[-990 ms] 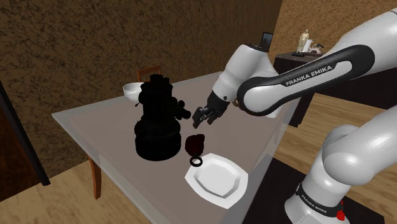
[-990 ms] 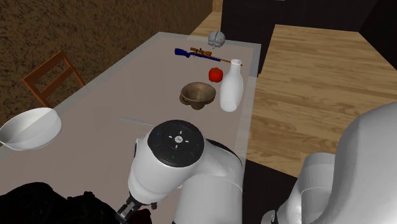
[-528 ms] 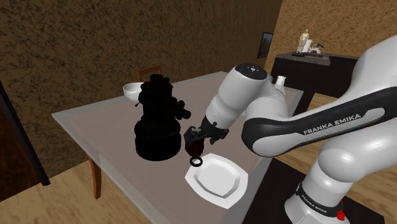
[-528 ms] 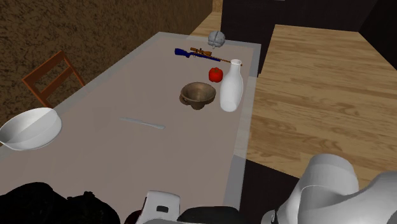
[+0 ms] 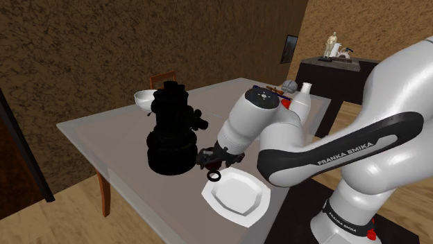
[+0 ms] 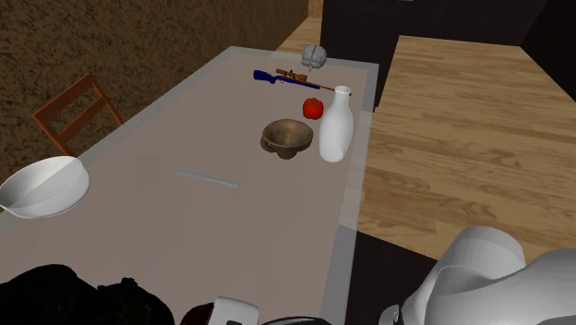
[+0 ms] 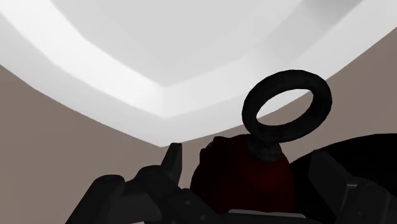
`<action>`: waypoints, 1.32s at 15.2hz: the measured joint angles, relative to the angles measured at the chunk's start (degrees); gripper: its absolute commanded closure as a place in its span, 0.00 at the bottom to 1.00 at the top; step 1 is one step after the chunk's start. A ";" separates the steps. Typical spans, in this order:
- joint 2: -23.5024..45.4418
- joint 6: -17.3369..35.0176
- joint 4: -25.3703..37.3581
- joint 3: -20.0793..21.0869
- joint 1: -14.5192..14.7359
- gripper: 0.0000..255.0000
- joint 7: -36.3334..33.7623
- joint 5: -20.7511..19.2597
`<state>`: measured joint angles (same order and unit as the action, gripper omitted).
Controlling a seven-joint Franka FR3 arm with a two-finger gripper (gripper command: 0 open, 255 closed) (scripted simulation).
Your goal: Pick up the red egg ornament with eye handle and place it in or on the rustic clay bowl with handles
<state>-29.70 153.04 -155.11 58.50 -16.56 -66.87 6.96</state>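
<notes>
Down on the surface (image 6: 138, 217), the jaws stood apart on either side of the dark red egg ornament (image 7: 245, 181), with a sliver of gap showing beside one finger. Its black ring handle (image 7: 286, 105) lay just beside the white plate (image 5: 239, 197). The brown clay bowl (image 6: 285, 138) sat well apart, beside a white bottle (image 6: 335, 126).

On the table (image 5: 97, 128) I see the ornament (image 7: 248, 181) between the plate (image 5: 237, 195) and the machine (image 5: 170, 132); well apart, the bowl (image 6: 285, 138) stands just beside the bottle (image 6: 336, 127).
</notes>
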 measured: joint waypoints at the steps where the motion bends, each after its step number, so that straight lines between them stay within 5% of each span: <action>1: 0.62 0.66 0.10 0.78 -1.01 0.00 -0.31 -0.47; 7: 1.28 1.62 -0.02 1.70 -2.05 0.00 -0.71 -0.94; 8: 1.28 1.62 -0.02 1.70 -2.05 1.00 -0.71 -0.94; 20: 0.56 0.42 0.29 0.43 -0.90 1.00 -0.05 -0.45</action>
<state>-29.14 153.46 -154.82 58.93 -17.47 -66.92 6.52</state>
